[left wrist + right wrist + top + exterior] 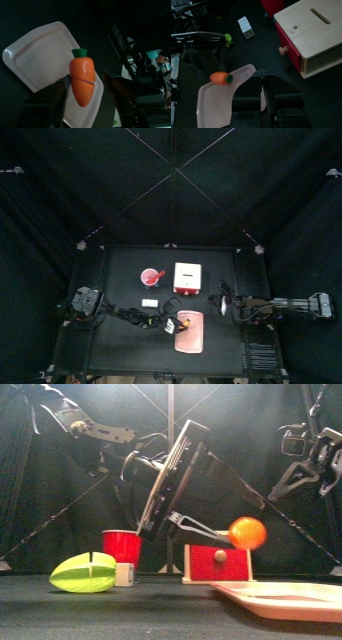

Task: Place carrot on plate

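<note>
The carrot [83, 87] is orange with a green top. My left gripper [85, 80] is open around it above the salmon-pink plate [37, 55]. In the front view the carrot [246, 533] hangs in the air, higher than the plate [287, 597] and over its left end. In the right wrist view the carrot [220, 77] sits over the plate's [228, 102] far edge. In the top view the left gripper [168, 324] is at the plate's [191, 334] left rim. My right gripper [271, 82] is shut, empty, and hovers to the right of the plate.
A red-and-white box [187, 278] and a round red cup [151, 278] stand behind the plate. A small flat white piece [151, 302] lies near the left arm. A lime-green item [83, 572] sits at the front left.
</note>
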{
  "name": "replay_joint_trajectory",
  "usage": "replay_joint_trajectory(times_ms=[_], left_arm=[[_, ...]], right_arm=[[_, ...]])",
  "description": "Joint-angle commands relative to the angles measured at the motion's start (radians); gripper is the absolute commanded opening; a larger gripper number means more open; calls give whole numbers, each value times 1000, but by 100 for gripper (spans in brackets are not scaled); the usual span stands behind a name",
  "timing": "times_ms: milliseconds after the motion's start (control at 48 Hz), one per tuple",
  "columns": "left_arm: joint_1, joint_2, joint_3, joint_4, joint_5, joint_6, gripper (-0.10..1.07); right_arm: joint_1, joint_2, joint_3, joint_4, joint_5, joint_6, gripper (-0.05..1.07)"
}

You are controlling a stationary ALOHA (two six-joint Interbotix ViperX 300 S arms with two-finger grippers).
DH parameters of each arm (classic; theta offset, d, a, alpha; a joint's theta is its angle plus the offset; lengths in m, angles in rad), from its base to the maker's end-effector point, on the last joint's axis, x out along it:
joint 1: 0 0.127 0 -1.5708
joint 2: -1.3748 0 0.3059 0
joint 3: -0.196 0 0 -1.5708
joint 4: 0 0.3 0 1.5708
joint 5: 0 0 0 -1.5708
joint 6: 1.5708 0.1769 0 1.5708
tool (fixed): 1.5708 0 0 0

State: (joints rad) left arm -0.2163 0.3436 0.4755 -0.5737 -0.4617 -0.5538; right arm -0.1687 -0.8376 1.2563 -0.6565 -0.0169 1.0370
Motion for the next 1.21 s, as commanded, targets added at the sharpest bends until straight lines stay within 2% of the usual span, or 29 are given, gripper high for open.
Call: replay_joint_trajectory(times_ms=[0,167,438,1188], left_arm=[[-2,-15,-23,-2,-9,3,102],[-2,-31,-17,2,-9,11,102],[-2,-63,2,55,-14,17,102],[0,-103,43,81,-20,21,101]], right_arm=[[0,3,-12,2,-3,-2,8],[0,3,-12,2,-3,-2,8],[2,3,-12,2,-3,0,8],[0,3,-11,2,-3,0,8]])
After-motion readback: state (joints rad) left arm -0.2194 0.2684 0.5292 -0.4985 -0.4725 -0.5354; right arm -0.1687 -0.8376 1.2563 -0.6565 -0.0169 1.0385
